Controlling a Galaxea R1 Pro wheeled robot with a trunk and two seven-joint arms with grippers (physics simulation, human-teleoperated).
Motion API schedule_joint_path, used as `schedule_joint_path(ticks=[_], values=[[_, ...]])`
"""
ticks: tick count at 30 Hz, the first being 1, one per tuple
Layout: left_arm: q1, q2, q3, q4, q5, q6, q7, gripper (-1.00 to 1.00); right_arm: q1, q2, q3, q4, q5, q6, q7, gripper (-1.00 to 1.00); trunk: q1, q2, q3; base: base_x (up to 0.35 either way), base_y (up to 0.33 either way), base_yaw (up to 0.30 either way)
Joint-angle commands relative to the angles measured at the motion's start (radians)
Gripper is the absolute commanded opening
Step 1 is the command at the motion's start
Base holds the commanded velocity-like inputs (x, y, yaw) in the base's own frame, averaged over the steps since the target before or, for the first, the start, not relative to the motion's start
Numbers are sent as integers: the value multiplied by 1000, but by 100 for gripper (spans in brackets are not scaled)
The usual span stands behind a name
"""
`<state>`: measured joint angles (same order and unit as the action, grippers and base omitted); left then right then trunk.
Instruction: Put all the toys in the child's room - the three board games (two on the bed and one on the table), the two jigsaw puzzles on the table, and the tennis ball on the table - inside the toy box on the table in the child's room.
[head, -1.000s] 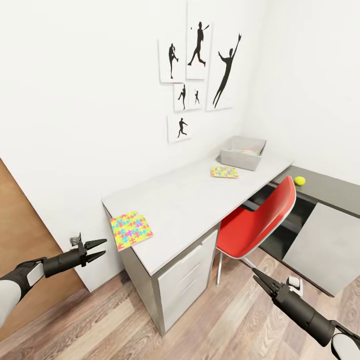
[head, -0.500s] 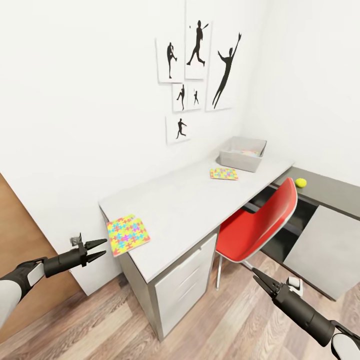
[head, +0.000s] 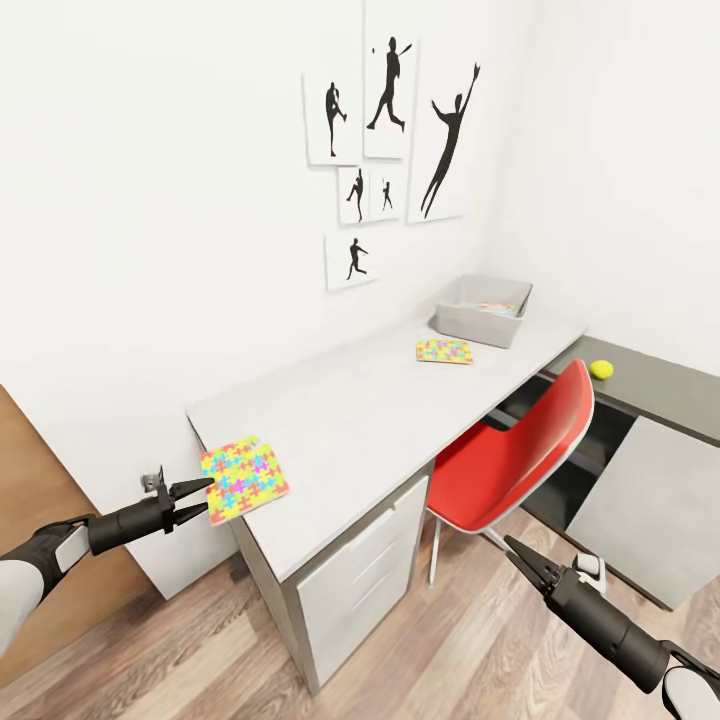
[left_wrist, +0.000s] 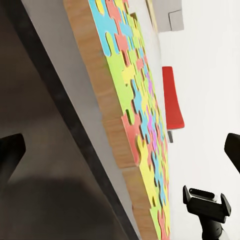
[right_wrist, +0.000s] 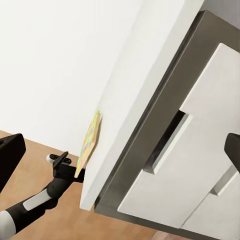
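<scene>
So the nearest jigsaw puzzle (head: 245, 478) is a thin square covered in yellow, pink, blue and green interlocking shapes, lying flat at the near corner of the counter (head: 370, 420) and slightly overhanging its edge. The left wrist view shows its side edge as a light brown, wood-like layer under the printed top. The left end effector (head: 203, 495) is right at that overhanging edge, its two dark pointed fingers parted a little with nothing between them; contact with the puzzle can't be made out.

The second jigsaw puzzle (head: 445, 351) lies flat further along the pale matte counter, just in front of the toy box (head: 480, 311). That's a shallow grey tray with sloping sides, and something flat and colourful is in it, too small to identify. The tennis ball (head: 600, 369) sits on the lower dark grey section, well apart.

The right end effector (head: 520, 555) hangs low over the wood-plank floor (head: 440, 640) near the red chair (head: 515, 455), its fingers wide apart, holding nothing.
</scene>
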<state>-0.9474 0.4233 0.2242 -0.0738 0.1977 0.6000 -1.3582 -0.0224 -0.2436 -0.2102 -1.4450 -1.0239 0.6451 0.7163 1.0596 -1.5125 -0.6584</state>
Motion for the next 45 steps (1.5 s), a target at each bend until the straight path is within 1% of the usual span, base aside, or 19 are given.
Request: schedule_joint_path(ticks=[1,11,19,36,37,45], values=[[-1,0,0,0,2,10,-3,100,-1,0,-1,0,-5,7,0,100,0,0,-1,5,-5,0],[-1,0,0,0,2,10,-2,100,-1,0,-1,0,-5,7,0,100,0,0,-1,1,-3,0],[-1,-3,0,0,2,10,-2,100,-1,0,-1,0,-5,7,0,100,0,0,-1,0,-84,0],[-1,-3,0,0,2,10,-2,100,-1,0,-1,0,-5,7,0,100,0,0,-1,0,-5,0],[-1,-3,0,0,2,10,-3,-100,-1,0,-1,0,-5,7,0,100,0,0,-1,0,0,0],[-1,-4,0,1,2,10,-3,-100,-1,1,-1,0,-5,7,0,100,0,0,-1,0,0,0]])
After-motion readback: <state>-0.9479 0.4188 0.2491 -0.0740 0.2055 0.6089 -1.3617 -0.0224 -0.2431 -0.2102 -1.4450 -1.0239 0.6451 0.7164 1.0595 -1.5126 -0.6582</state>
